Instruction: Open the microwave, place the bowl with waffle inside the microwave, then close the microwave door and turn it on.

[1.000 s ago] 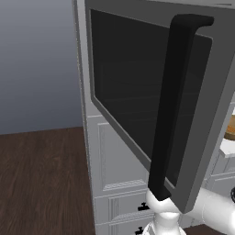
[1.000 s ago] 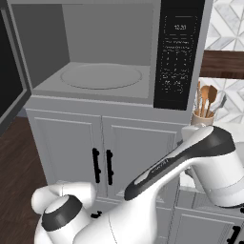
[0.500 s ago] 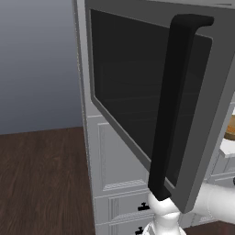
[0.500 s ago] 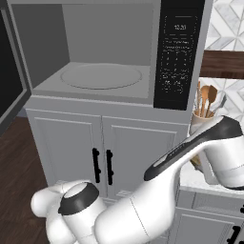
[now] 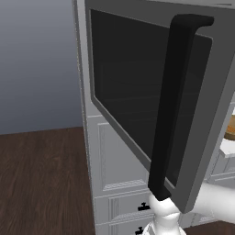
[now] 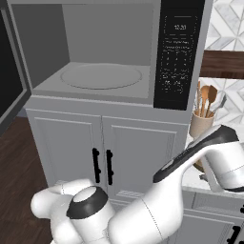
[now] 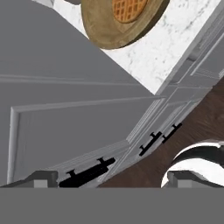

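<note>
- We're looking at the big grey-framed built-in microwave [image 6: 109,52] standing wide open, so we're counting step one as done (its cavity with the round turntable plate [image 6: 101,76] is sitting bare).
- The grey-framed dark-glass microwave door [image 5: 137,87] is swinging out toward the left base camera, with its long thick black bar handle [image 5: 172,105] running down the front.
- The shallow round tan bowl with waffle [image 7: 120,19] is sitting on the white marble-look counter [image 7: 175,48], so we're reckoning it hasn't been picked up yet.
- Our gripper [image 7: 113,177] is hanging with its two dark tips spread far apart and nothing between them, well apart from the bowl.
- Left to do, as we're judging it: grab the bowl, set it inside, shut the door, hit the black control panel [image 6: 177,52].
- View differences: the hand view is giving us the waffle and the counter; the right base view is giving us the open cavity, the panel and a tan jar of wooden utensils [image 6: 202,119]; the left base view is giving us the door's outer face.
</note>
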You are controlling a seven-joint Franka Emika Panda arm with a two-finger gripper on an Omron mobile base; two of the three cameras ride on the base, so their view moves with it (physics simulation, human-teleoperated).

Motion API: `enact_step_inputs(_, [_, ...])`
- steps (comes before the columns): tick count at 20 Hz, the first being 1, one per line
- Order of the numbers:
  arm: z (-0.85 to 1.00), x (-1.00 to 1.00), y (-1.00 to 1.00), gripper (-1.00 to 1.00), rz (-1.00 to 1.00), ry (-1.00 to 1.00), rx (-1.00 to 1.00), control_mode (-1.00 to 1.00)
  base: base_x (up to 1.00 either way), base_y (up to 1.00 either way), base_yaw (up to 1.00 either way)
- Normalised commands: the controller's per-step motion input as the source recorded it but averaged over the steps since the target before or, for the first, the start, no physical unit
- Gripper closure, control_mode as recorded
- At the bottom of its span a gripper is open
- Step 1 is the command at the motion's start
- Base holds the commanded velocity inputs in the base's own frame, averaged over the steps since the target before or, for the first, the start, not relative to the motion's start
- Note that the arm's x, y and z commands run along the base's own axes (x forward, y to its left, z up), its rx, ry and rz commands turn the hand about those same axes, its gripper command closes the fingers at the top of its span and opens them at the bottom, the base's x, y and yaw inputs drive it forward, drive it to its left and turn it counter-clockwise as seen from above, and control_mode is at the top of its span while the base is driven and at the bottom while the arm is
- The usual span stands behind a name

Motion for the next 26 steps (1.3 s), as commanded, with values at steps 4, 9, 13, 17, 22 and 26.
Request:
enact_step_inputs(4, [-0.17,0.48,-0.47,-1.0,-0.18,0.07,0.0,-1.0,0.0,0.0,0.0])
enact_step_inputs(9, [-0.05,0.09,-0.16,-1.0,-0.05,0.0,0.01,-1.0,0.0,0.0,0.0])
enact_step_inputs(13, [-0.31,0.11,-0.19,-1.0,0.0,0.11,0.0,-1.0,0.0,0.0,0.0])
enact_step_inputs(17, [-0.1,0.42,-0.3,-1.0,0.0,0.07,0.01,-1.0,0.0,0.0,0.0])
enact_step_inputs(22, [-0.18,0.2,-0.42,-1.0,0.0,0.07,0.01,-1.0,0.0,0.0,0.0])
enact_step_inputs(26, [-0.03,0.03,-0.1,-1.0,0.0,0.06,0.02,-1.0,0.0,0.0,0.0])
